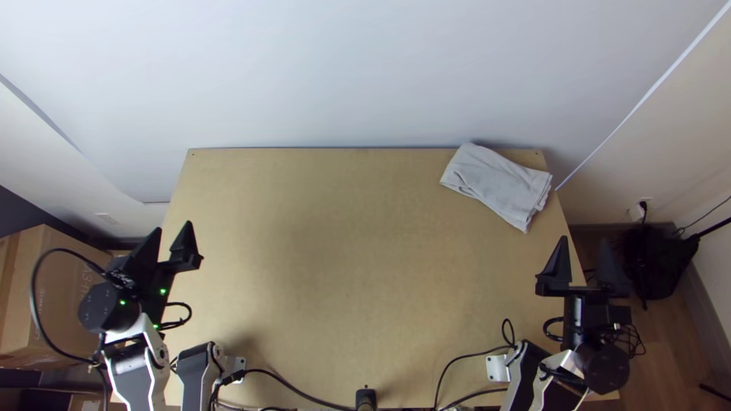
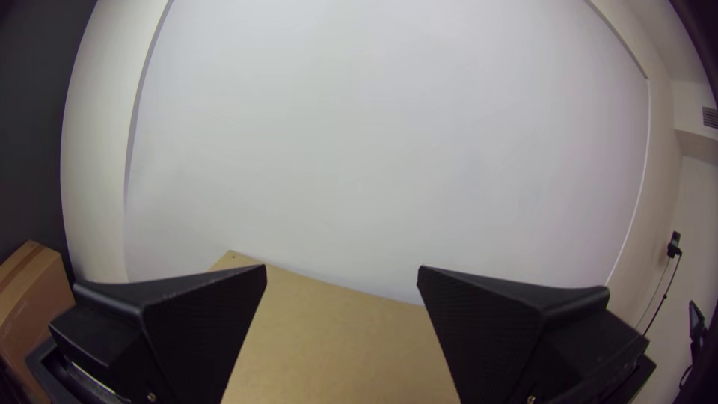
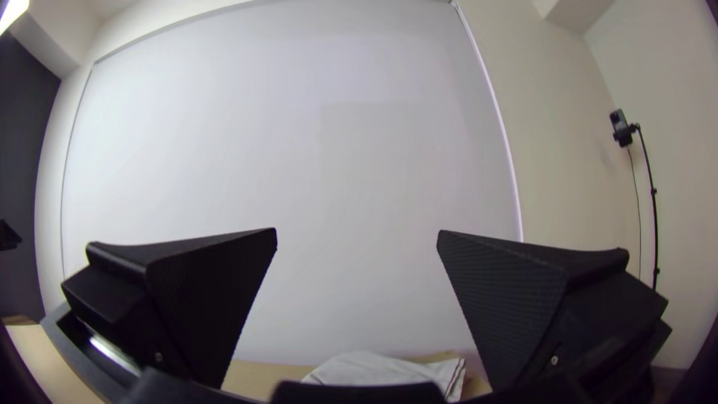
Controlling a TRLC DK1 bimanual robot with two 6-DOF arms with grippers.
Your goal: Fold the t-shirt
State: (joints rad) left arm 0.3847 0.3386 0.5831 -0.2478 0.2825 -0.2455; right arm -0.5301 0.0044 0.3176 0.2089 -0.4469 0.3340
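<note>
The t-shirt (image 1: 499, 185) lies as a compact, folded bundle at the far right corner of the bench (image 1: 343, 266), its stacked edges showing at one end. No gripper touches it. The left gripper (image 1: 169, 245) is at the left edge of the bench, its fingers spread apart with nothing between them; the right gripper (image 1: 585, 262) is by the right edge, its fingers likewise parted and empty. Judging by the neat packet, the folding looks finished and the shirt set aside; at most, a slight straightening might remain.
</note>
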